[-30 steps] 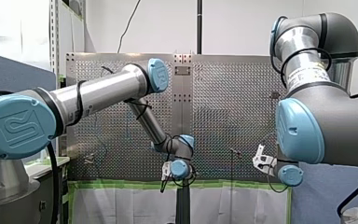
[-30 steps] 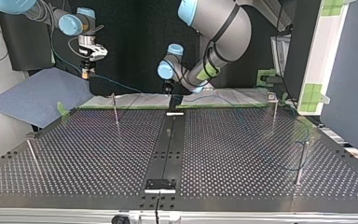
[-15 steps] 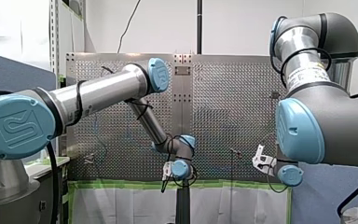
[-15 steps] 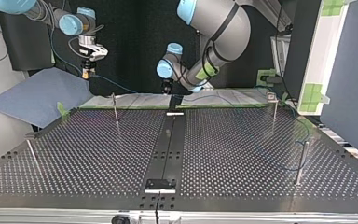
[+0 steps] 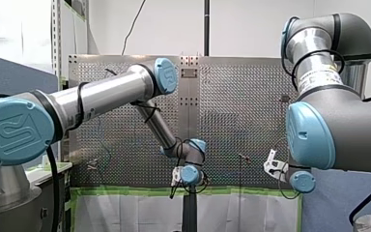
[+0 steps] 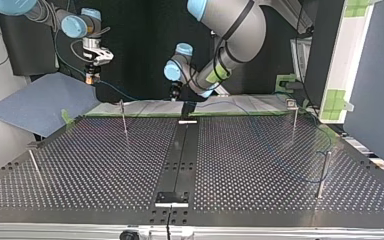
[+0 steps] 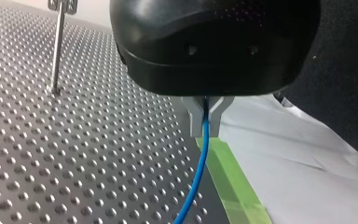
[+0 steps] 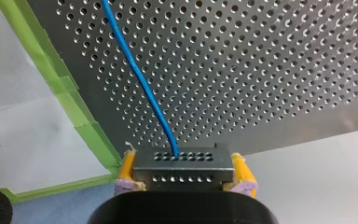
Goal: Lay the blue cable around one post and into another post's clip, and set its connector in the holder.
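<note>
1. The blue cable [image 7: 200, 158] leaves the black connector [image 8: 180, 165] and hangs in the air above the perforated table [image 6: 255, 165], at its far edge in the top view. It sits in no clip, and the connector is not in any holder.
2. My right gripper [image 8: 182, 176] clamps the connector by its sides between yellow pads [image 8: 127, 169], cable pointing out ahead. I judge this keeps the connector squared up for seating in the holder.
3. My left gripper [image 7: 206, 126] has its metal fingers pressed together on the cable further along. That probably gives a guided span to steer into a post's clip.
4. Both grippers hang over the green tape [image 7: 228, 182] edging the table. A thin post [image 7: 56, 51] stands well apart from the left gripper, but the cable already runs round the post at the right of the table.
</note>
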### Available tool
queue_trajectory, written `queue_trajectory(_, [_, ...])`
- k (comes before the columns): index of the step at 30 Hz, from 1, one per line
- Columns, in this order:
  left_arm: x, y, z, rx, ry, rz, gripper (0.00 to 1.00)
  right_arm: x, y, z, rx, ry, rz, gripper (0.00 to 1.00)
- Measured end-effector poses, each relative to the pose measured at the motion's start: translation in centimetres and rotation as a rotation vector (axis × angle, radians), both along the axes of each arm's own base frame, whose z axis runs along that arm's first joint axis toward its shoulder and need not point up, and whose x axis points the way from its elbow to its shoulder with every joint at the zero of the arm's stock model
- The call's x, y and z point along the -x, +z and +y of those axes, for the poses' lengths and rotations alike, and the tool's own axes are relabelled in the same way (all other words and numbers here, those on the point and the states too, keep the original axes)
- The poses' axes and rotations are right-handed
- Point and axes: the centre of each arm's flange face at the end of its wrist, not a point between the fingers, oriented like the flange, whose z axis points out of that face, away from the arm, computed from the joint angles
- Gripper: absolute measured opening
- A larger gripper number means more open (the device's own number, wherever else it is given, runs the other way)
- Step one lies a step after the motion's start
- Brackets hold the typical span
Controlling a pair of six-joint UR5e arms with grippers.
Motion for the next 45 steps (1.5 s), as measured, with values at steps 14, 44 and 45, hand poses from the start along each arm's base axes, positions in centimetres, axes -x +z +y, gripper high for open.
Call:
queue_trajectory(14, [2.3, 3.9, -2.9, 0.033, -0.051, -0.039, 0.05, 1.7, 0.3, -1.7, 0.002, -0.038, -0.025, 0.00])
queue_trajectory(44, [6.4, 5.8, -5.5, 0.077, -0.120, -0.082, 0.05, 4.3, 1.1, -4.6, 0.019, -0.083, -0.007, 0.00])
queue_trajectory(45, [6.5, 5.9, -5.5, 0.077, -0.120, -0.082, 0.05, 4.3, 1.2, -4.8, 0.021, -0.083, -0.008, 0.00])
